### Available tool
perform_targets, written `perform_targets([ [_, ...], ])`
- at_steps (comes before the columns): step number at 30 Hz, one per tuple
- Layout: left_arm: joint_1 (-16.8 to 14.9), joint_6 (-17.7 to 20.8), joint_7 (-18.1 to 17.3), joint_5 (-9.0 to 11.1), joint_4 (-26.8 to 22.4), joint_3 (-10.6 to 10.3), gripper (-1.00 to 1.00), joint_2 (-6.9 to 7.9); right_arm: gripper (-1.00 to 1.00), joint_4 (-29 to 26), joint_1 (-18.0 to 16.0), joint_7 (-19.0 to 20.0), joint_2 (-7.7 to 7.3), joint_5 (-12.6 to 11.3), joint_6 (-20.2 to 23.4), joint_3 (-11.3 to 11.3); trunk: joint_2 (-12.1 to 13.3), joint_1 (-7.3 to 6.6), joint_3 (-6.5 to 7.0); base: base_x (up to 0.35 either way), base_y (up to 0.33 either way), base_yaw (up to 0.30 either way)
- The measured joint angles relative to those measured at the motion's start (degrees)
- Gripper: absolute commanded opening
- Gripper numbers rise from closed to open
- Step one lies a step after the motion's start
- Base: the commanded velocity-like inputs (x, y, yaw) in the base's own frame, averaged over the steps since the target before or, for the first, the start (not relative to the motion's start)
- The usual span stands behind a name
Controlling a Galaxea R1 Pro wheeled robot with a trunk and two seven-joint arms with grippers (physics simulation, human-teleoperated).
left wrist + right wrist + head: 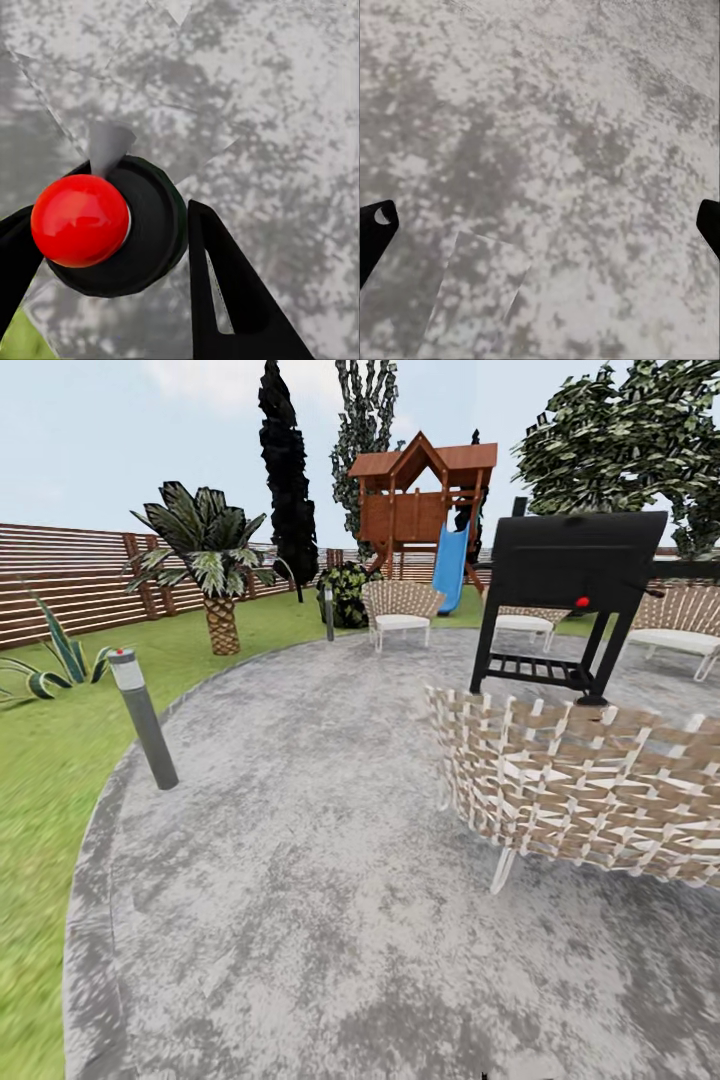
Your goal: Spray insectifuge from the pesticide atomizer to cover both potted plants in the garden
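1. the pesticide atomizer (112, 232) is seen in the left wrist view as a dark round body w/ a red knob on top, lying between the two black fingers (225, 292) of the left gripper (105, 262); it is held there, the fingers closed against its sides.
2. its long axis appears to point roughly along the gripper's line of sight, since it is viewed end-on; a pale cone is seen just beyond it.
3. the right gripper (540, 225) is spread wide apart w/ nothing between its tips; the grey paved patio (555, 112) lies beyond it.
4. the left arm is judged the one for spraying, as the atomizer is already in it.
5. the potted plants can't be made out; their direction from the gripper can't be told yet.
6. ahead in the head view: a woven chair (590, 780), a black grill (575, 595), a light post (143, 715), a palm (210, 560), lawn (40, 780).
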Motion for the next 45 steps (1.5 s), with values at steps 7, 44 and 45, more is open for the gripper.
perform_targets([
  [7, 0.0, 0.0, 0.0, 0.0, 0.0, 0.0, -1.0, -0.07, 1.0, 0.0, 0.0, -0.01, 0.09, -0.15, 0.0, -0.03, 0.0, 0.0, 0.0, 0.334, 0.087, 0.0],
  [44, 0.02, -0.03, -0.02, -0.09, 0.0, 0.0, -1.0, -0.26, 1.0, 0.0, 0.0, 0.04, 0.1, -0.15, 0.0, -0.03, 0.0, 0.0, 0.0, 0.337, 0.015, 0.0],
  [45, 0.01, -0.02, -0.03, -0.09, 0.0, 0.0, -1.0, -0.25, 1.0, 0.0, 0.0, 0.04, 0.09, -0.15, 0.0, -0.03, 0.0, 0.0, 0.0, 0.338, 0.093, 0.0],
])
